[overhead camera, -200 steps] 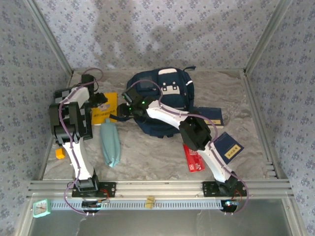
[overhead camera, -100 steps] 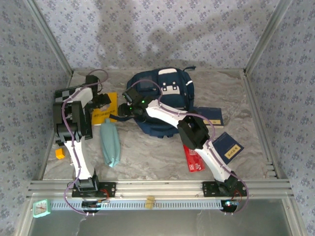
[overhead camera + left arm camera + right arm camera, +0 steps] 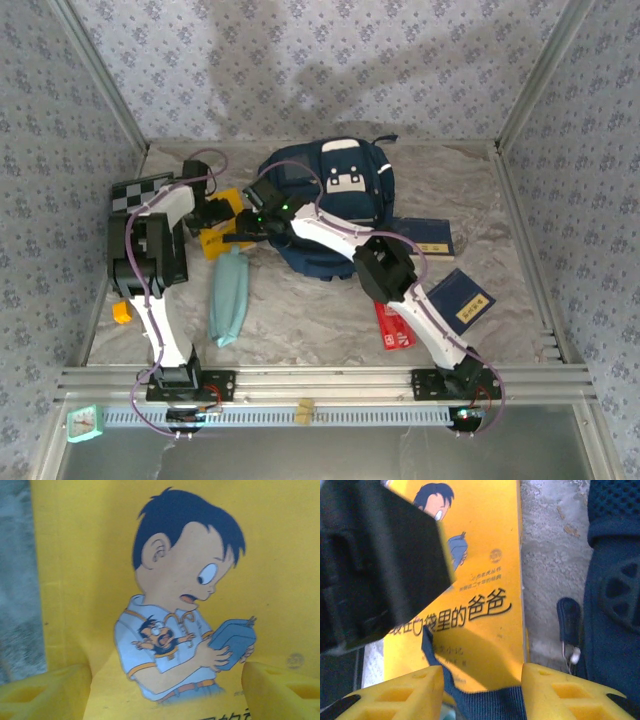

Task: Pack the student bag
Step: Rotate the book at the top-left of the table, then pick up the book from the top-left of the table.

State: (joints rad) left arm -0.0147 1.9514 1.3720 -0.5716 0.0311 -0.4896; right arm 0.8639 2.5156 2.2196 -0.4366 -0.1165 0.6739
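My left hand [image 3: 162,695] hangs wide open over the flat yellow picture book [image 3: 75,540]. A dark blue strap [image 3: 490,707] lies between the fingers of my right hand [image 3: 482,692]; I cannot tell if it grips. Behind, upper middle, the big navy blue fabric student bag [image 3: 335,190] sits on the table [image 3: 300,310].

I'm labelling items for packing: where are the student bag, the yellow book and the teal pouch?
student bag [image 3: 345,180], top external view, white buckle panel.
yellow book [image 3: 280,540], left wrist view, cover right of boy.
teal pouch [image 3: 230,295], top external view, its middle.
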